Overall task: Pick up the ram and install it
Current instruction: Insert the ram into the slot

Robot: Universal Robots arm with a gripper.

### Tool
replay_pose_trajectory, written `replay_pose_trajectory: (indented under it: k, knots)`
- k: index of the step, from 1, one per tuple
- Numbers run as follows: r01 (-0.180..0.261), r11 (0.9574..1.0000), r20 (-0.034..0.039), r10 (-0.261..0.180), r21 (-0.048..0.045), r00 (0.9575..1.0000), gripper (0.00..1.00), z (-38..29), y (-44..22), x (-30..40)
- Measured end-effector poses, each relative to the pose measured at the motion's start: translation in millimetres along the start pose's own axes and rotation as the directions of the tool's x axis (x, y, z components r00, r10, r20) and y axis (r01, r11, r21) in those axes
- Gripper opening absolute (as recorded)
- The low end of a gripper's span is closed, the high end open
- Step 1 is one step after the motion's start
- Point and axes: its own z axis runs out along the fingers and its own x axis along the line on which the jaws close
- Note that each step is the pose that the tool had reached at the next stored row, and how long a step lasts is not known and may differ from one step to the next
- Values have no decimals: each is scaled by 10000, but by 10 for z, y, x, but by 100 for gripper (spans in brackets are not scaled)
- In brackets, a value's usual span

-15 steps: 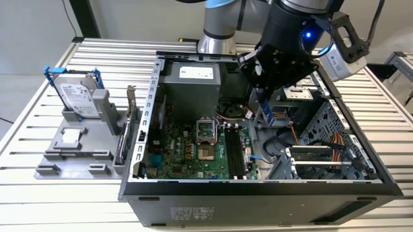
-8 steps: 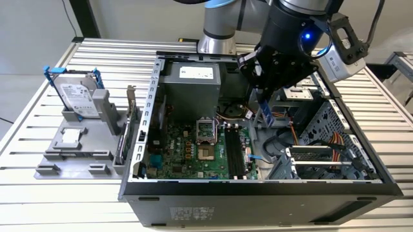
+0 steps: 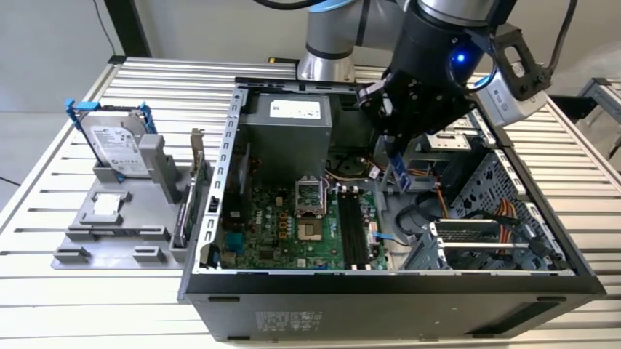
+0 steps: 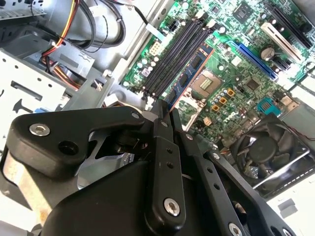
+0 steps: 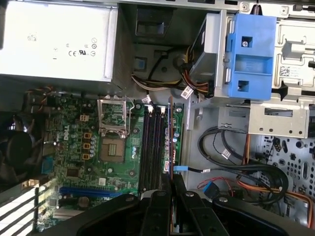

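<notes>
Black multi-link gripper (image 3: 396, 149) hangs over open black-and-grey PC tower case (image 3: 388, 280). Fingers (image 4: 162, 129) pinch the long thin dark-blue ram strip (image 3: 397, 169), held on edge above the large green motherboard (image 3: 291, 233), approx. in line w/ the black memory slots (image 5: 153, 147) in both wrist views.

Dark-blue ram (image 3: 396, 169) (green motherboard (image 3: 291, 233) below)
</notes>
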Motion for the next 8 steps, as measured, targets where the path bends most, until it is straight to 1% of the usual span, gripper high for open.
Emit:
replay_pose_trajectory:
  k: [8]
  knots:
    - [0,10000,1,0,-2,10000,0,32,-2,0]
